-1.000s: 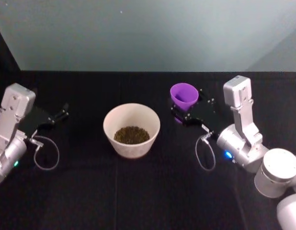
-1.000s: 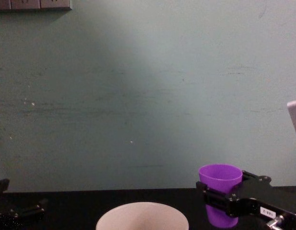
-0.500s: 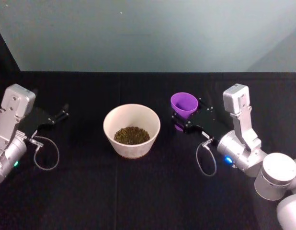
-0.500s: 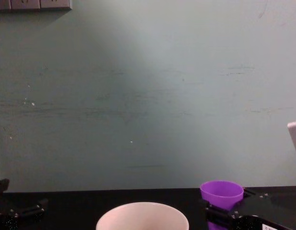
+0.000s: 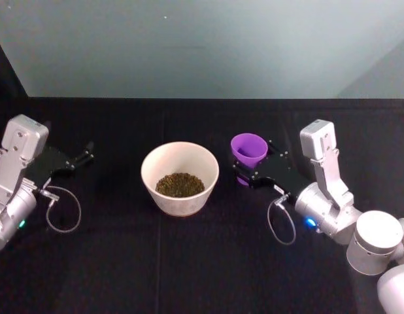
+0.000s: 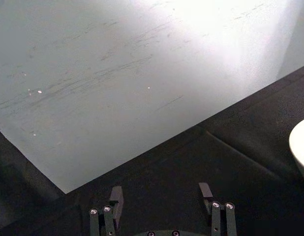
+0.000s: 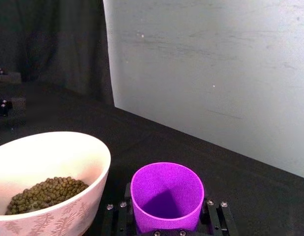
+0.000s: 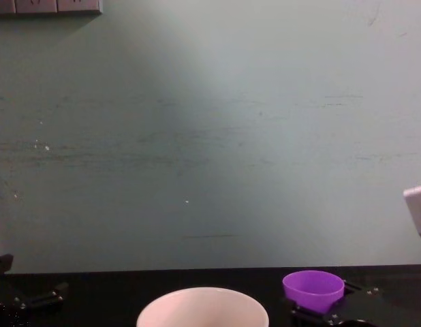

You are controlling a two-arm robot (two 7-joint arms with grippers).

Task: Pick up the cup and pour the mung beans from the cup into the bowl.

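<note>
The right end effector (image 5: 246, 171) grips the empty, upright cup (image 5: 249, 149) just right of the bowl (image 5: 180, 178), which holds the beans. A careless release could tip it. The left end effector (image 6: 160, 205) idles open.

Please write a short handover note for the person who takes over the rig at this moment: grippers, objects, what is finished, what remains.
Right gripper: partly open around the small purple plastic cup, upright, to the robot's right of the bowl. The cup looks empty inside.
Left gripper: open, parked above the black table on the robot's left, holding nothing.
Wide cream bowl: at the table centre, with the green mung beans in its bottom.
Done: the beans are in the bowl, so the pour appears finished.
Left: probably only to set the cup down and release it; it is hard to tell whether the cup already rests on the table.
</note>
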